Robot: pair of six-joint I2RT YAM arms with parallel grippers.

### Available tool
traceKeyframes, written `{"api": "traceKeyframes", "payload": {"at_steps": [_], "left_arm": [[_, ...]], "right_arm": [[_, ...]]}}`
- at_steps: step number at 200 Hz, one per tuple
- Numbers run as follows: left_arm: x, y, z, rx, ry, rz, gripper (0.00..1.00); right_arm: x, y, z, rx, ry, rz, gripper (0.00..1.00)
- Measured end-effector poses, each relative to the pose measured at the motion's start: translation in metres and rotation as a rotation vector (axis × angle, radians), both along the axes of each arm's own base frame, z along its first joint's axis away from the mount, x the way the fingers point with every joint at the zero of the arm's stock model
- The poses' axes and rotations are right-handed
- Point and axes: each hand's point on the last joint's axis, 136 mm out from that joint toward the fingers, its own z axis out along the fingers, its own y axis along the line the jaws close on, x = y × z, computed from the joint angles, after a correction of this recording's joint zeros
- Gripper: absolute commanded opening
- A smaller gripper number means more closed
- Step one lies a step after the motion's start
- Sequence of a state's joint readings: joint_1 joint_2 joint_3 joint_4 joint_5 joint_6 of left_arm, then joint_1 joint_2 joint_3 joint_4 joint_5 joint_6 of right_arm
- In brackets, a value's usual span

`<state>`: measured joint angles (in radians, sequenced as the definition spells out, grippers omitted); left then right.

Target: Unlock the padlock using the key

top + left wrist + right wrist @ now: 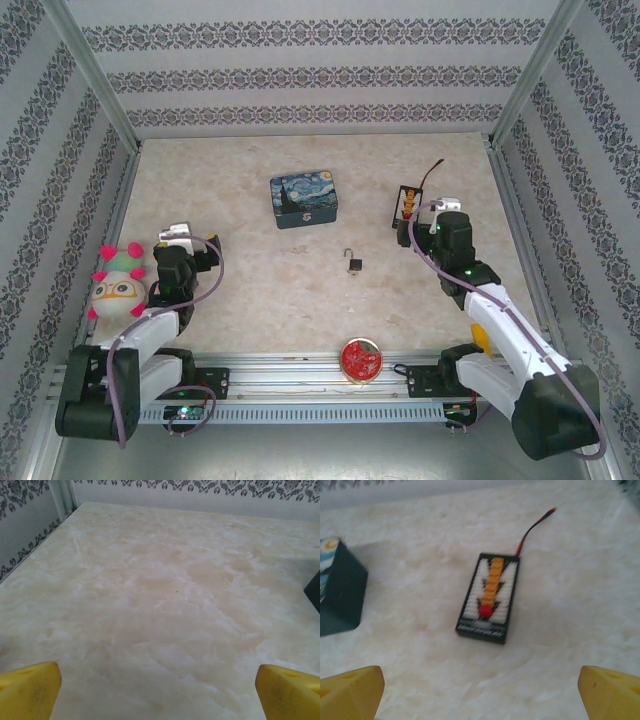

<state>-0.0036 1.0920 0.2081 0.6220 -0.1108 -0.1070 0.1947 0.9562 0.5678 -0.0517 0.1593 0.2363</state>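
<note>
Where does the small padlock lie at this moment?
In the top view the padlock lies near the middle, between the painted tin behind it and the red dish nearer the arms.

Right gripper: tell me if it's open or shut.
Open. The right gripper has its yellow fingers far apart, nothing between them.

Left end effector (159, 692) spread wide, right (480, 692) (likewise)

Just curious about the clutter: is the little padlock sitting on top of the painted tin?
No, the padlock lies on the table, apart from the tin.
</note>
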Motion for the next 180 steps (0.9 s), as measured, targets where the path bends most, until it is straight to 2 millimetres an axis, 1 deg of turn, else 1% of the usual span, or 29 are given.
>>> {"api": "traceKeyframes", "payload": {"at_steps": [24, 45, 82, 98, 119, 132, 145, 167, 180], "left_arm": [[0.009, 0.0, -0.007, -0.008, -0.003, -0.02, 0.99], [0.016, -0.003, -0.015, -0.014, 0.002, -0.046, 0.99], [0.028, -0.009, -0.026, -0.016, -0.003, -0.095, 0.99], [0.033, -0.012, -0.031, -0.015, -0.01, -0.115, 0.99], [0.039, -0.018, -0.042, -0.015, -0.007, -0.156, 0.99], [0.04, -0.023, -0.049, -0.022, 0.015, -0.189, 0.99], [0.046, -0.027, -0.046, -0.025, 0.012, -0.224, 0.99], [0.067, -0.035, -0.025, -0.026, -0.034, -0.288, 0.99], [0.071, -0.038, -0.019, -0.025, -0.05, -0.306, 0.99]], "right_arm": [[-0.002, -0.021, 0.005, -0.016, -0.075, -0.083, 0.98], [-0.004, -0.03, 0.001, -0.048, -0.128, -0.113, 0.98], [-0.009, -0.033, -0.018, -0.154, -0.152, -0.069, 0.98], [-0.01, -0.032, -0.023, -0.193, -0.153, -0.049, 0.98], [-0.007, -0.031, -0.027, -0.22, -0.169, -0.025, 0.98], [-0.008, -0.032, -0.034, -0.224, -0.171, -0.023, 0.98], [-0.008, -0.035, -0.04, -0.22, -0.171, -0.027, 0.98], [-0.007, -0.041, -0.047, -0.208, -0.183, -0.038, 0.98], [-0.005, -0.046, -0.051, -0.198, -0.187, -0.049, 0.98]]}}
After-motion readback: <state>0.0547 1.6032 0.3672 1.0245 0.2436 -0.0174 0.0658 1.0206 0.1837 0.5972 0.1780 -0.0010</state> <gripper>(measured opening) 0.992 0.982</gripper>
